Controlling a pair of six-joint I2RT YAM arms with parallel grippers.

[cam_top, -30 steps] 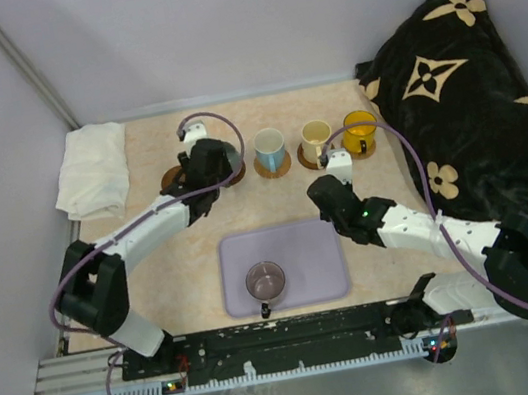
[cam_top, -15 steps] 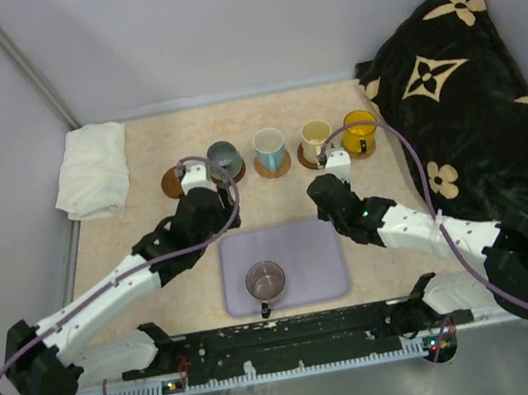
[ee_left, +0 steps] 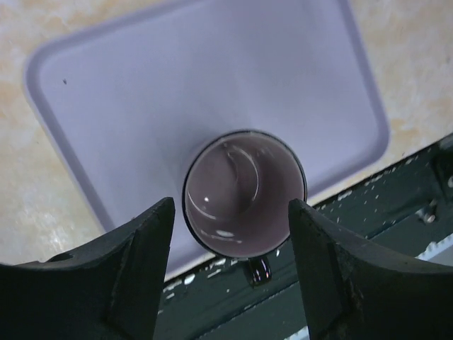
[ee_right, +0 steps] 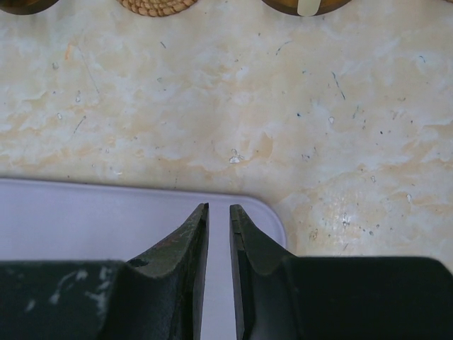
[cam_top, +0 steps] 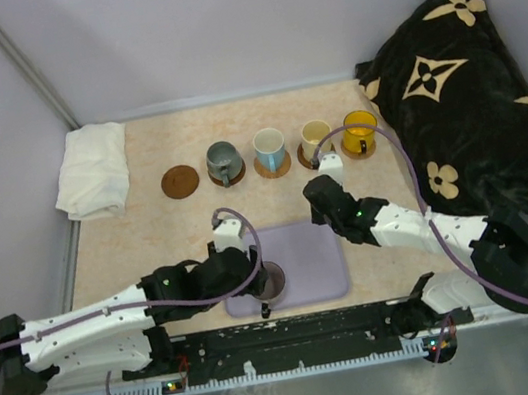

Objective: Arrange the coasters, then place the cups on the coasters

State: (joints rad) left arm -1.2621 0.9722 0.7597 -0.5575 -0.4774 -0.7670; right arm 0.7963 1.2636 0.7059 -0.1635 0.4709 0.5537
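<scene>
A translucent purplish-grey cup stands on the lavender tray, its handle toward the near edge. My left gripper is open, both fingers still above the cup's rim, with a gap showing. In the top view the left gripper partly covers this cup. At the back, a grey-green cup, a white-and-blue cup, a cream cup and a yellow cup each sit on a coaster. One brown coaster lies bare at the left. My right gripper is shut and holds nothing, over the tray's far right corner.
A folded white cloth lies at the back left. A dark patterned cushion fills the right side. The black rail runs along the near edge just in front of the tray. In the right wrist view a woven coaster shows at the top edge.
My left arm has drawn back from the grey-green cup, left on its coaster, to the tray, and now hovers above the purplish-grey cup with wider jaws. The right arm barely moved.
</scene>
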